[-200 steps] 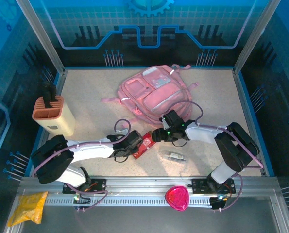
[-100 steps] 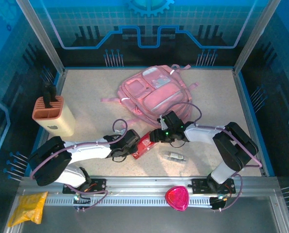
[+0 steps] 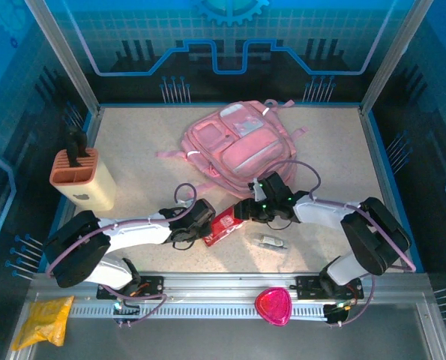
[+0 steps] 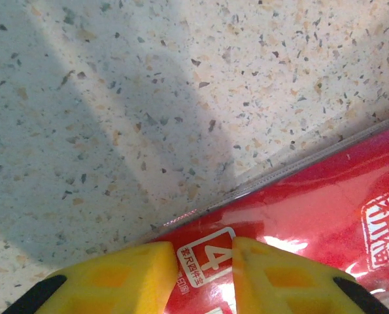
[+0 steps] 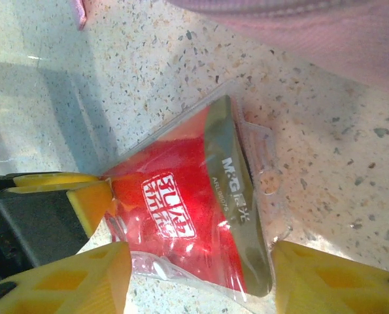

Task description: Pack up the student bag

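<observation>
The student bag [image 3: 237,146] is a large pink backpack lying flat at the back middle of the table; its lower edge [image 5: 299,26] crosses the top of the right wrist view. A red plastic packet [image 3: 223,223] with white characters lies in front of it. My left gripper [image 3: 205,223] is at the packet's left end. Its yellow fingers [image 4: 116,278] stand a narrow gap apart over the packet's printed face [image 4: 325,216], with nothing pinched between them. My right gripper [image 3: 246,211] is open, and its fingertips [image 5: 83,278] straddle the packet's grey-headed end [image 5: 236,196].
A small clear packet [image 3: 271,241] lies just right of the red one. A tan holder with an orange top [image 3: 82,178] stands at the left. On the front rail sit a magenta triangular object [image 3: 273,305] and a yellow pouch [image 3: 43,321].
The right arm has swung its elbow outward to the right and its gripper has shifted slightly right along the packet. The left gripper and the packet have barely moved.
</observation>
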Controlling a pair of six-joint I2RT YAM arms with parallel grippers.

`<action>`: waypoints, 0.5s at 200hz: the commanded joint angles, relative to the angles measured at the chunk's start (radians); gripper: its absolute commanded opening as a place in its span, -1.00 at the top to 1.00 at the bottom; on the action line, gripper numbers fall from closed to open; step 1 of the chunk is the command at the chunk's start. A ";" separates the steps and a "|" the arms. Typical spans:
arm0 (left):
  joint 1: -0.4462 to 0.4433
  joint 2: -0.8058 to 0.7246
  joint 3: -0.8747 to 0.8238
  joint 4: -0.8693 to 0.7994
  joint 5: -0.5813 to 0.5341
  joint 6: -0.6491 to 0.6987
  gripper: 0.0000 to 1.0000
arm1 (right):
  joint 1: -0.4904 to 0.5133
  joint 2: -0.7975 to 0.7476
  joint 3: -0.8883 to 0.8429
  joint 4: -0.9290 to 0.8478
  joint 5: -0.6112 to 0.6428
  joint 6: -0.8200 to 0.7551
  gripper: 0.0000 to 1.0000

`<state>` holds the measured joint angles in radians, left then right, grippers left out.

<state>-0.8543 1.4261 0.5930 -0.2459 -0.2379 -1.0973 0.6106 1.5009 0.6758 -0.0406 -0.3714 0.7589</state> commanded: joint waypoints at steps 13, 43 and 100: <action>0.027 0.097 -0.084 0.006 0.009 0.010 0.41 | -0.017 -0.023 -0.012 -0.073 0.011 -0.052 -0.21; 0.028 0.092 -0.083 -0.004 0.013 0.012 0.45 | -0.017 0.014 -0.026 -0.048 0.026 -0.052 -0.26; 0.038 0.090 -0.104 0.014 0.023 0.011 0.47 | -0.015 0.028 -0.023 -0.085 0.067 -0.079 -0.32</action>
<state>-0.8452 1.4250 0.5785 -0.2249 -0.2367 -1.0969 0.6010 1.5391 0.6662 -0.0788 -0.3367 0.7128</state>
